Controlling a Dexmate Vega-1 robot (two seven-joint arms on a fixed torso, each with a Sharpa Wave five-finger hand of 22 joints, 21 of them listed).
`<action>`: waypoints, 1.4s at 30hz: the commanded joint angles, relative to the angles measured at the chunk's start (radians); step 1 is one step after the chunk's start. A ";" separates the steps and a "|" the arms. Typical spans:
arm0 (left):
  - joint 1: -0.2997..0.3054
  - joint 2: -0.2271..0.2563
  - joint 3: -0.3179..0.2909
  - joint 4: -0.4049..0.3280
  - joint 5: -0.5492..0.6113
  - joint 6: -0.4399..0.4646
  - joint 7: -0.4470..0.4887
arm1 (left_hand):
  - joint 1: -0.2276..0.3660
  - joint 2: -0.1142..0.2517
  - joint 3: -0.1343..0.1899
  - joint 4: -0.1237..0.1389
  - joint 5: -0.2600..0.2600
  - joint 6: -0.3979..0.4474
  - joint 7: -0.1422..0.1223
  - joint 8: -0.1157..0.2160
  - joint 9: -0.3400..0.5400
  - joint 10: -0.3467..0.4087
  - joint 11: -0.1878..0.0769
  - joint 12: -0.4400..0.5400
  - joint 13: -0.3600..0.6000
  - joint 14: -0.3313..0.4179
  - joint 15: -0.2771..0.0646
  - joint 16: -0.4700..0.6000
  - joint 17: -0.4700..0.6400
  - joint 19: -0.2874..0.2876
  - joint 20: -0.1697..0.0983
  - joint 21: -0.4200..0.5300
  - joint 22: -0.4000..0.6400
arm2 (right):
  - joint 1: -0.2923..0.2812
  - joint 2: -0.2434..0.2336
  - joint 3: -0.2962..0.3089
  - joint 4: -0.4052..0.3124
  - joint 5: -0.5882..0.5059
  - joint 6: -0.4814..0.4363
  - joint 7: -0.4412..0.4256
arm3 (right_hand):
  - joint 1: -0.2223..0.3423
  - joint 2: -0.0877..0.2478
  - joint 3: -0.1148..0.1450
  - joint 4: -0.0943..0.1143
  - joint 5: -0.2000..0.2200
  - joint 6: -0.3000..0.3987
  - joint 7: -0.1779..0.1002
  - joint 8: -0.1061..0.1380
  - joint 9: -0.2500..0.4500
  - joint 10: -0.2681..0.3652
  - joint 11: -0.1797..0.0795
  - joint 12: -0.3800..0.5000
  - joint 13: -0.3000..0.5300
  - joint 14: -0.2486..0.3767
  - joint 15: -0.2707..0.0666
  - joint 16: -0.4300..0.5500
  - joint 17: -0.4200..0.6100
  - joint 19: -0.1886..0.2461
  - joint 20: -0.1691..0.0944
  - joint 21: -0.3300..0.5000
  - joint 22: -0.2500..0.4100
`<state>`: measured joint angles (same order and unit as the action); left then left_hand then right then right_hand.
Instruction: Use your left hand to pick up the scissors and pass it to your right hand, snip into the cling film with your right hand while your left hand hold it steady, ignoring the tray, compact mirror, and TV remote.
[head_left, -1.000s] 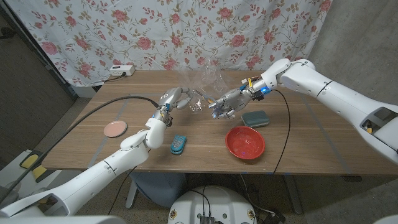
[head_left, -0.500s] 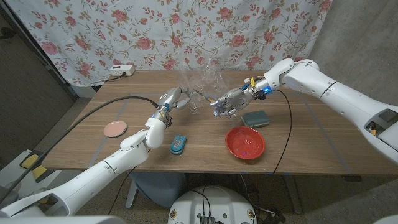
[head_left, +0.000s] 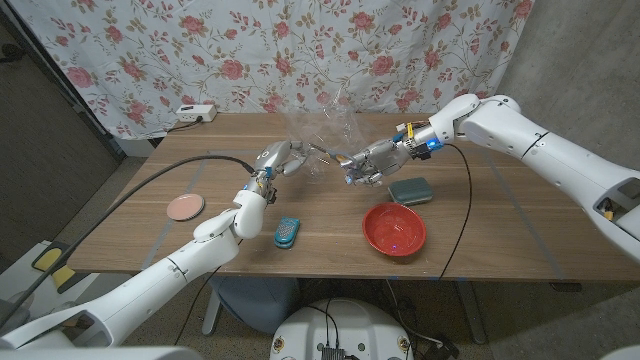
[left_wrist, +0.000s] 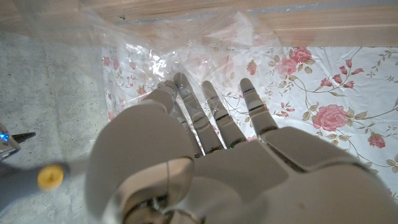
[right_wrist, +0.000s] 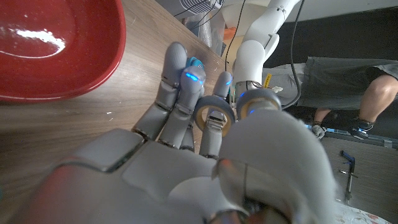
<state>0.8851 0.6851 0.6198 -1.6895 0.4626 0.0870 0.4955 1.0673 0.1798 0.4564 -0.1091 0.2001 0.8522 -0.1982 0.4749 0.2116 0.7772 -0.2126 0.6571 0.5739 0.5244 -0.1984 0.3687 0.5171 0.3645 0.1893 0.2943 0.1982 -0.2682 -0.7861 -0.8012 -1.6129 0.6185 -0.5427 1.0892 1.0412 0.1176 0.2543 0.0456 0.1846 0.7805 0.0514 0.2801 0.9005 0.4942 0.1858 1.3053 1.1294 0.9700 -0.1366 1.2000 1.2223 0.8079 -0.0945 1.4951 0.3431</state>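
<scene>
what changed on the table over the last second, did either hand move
The right hand, gripping the scissors, has edged up and away from the robot, toward the cling film; its arm lifted slightly too. The left hand has crept a little toward the film and keeps hold of it. The red tray, compact mirror, TV remote and teal case stayed put.

No text, label, brand, number or sign can be read on anything here.
</scene>
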 joint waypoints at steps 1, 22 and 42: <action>-0.012 -0.002 0.004 0.017 -0.003 -0.015 0.003 | 0.010 -0.006 0.002 -0.005 0.002 0.003 0.005 0.004 0.003 0.007 -0.001 -0.003 0.000 0.027 -0.025 -0.003 0.006 0.003 -0.007 0.001 0.004 | -0.021 -0.018 0.015 -0.031 0.021 -0.018 -0.022 | 0.024 0.040 0.190 -0.181 -0.005 0.004 0.005 -0.003 0.001 0.366 -0.333 0.010 0.066 0.004 -0.078 -0.006 0.003 -0.001 -0.122 0.013 0.000; 0.000 0.010 -0.001 0.024 -0.017 -0.044 0.006 | 0.009 -0.006 0.002 -0.005 0.001 0.004 0.005 0.004 0.003 0.009 -0.001 -0.005 0.002 0.030 -0.024 -0.008 0.010 0.002 -0.007 0.001 0.005 | -0.038 -0.011 0.031 -0.060 0.051 -0.035 -0.075 | -0.004 0.029 0.198 -0.183 -0.006 0.011 -0.002 -0.003 0.003 0.365 -0.339 0.017 0.079 0.014 -0.079 -0.018 0.004 0.002 -0.122 0.029 -0.023; 0.025 0.025 -0.027 0.044 -0.047 -0.093 0.029 | 0.008 -0.007 0.002 -0.005 0.000 0.003 0.004 0.004 0.003 0.012 -0.001 -0.008 0.003 0.032 -0.023 -0.013 0.013 0.001 -0.006 0.001 0.005 | -0.051 0.025 0.053 -0.044 0.097 -0.042 -0.138 | -0.076 -0.009 0.178 -0.171 -0.014 0.019 0.005 -0.005 -0.003 0.377 -0.335 0.009 0.067 0.022 -0.077 -0.031 0.004 0.012 -0.121 0.041 -0.046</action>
<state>0.8956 0.6993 0.6087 -1.6568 0.4301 0.0213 0.5108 1.0673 0.1798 0.4565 -0.1090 0.2001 0.8556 -0.1948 0.4744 0.2112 0.7771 -0.2126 0.6494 0.5738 0.5431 -0.2012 0.3608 0.5263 0.3645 0.1893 0.2943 0.1981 -0.3101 -0.7803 -0.7613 -1.6653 0.6846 -0.5776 0.9905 0.9731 0.1221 0.4408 -0.1296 0.1729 0.7937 0.0501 0.2762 0.8982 0.4985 0.1850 1.3065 1.1297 0.9889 -0.1432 1.1719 1.2245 0.8090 -0.0955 1.5328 0.2969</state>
